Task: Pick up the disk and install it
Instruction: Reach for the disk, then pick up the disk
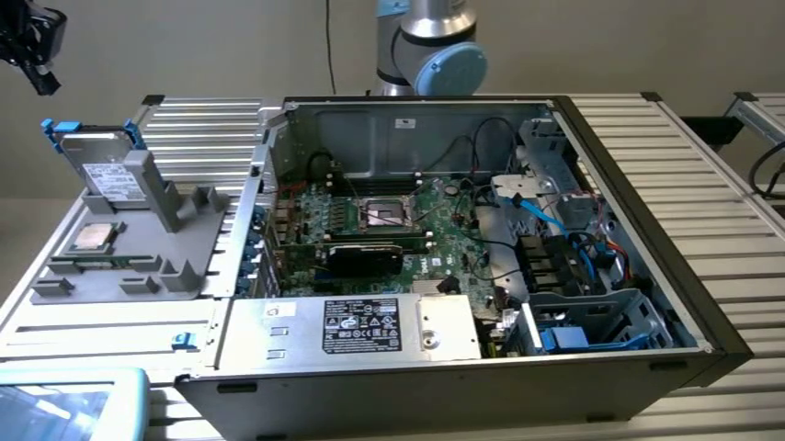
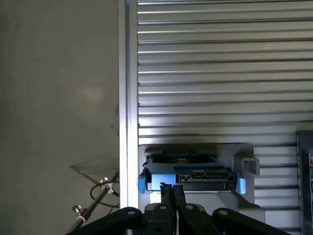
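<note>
The disk (image 1: 106, 167) stands on edge in a grey holder (image 1: 172, 207) at the exterior view's left, silver-grey with blue rails. My gripper (image 1: 46, 83) hangs high above it and toward the exterior view's left, clear of it. In the wrist view the disk (image 2: 188, 175) appears edge-on, with its connector side and blue rail ends visible. There my gripper (image 2: 171, 190) has its two black fingers pressed together, shut with nothing between them.
An open computer case (image 1: 638, 211) fills the middle, with a motherboard (image 1: 392, 225), cables and a drive cage (image 1: 589, 322). A silver box with a black label (image 1: 368, 326) sits at its front. A small square chip (image 1: 96, 236) lies on the holder. The arm's base (image 1: 424, 46) stands behind.
</note>
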`<state>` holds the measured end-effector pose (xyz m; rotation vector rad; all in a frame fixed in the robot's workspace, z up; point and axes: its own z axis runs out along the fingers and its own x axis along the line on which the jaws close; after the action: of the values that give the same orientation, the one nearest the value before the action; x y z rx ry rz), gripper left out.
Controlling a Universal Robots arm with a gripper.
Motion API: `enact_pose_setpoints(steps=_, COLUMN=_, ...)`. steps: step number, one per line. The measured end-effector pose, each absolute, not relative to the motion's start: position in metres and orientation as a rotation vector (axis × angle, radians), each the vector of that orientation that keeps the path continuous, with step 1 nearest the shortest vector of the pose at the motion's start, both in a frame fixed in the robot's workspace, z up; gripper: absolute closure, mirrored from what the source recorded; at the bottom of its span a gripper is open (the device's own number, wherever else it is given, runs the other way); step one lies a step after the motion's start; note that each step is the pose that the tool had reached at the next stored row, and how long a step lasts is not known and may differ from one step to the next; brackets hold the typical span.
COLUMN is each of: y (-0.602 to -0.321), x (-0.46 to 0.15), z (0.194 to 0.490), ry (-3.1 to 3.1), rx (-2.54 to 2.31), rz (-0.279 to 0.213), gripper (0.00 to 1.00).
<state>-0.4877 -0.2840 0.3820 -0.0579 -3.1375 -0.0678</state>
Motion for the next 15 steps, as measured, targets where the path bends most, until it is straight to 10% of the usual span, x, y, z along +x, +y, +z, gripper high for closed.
enact_pose_setpoints(steps=15, y=-0.284, x=-0.4882, z=0.382, ry=-3.137, rx=-0.044, rz=-0.068, gripper=0.89)
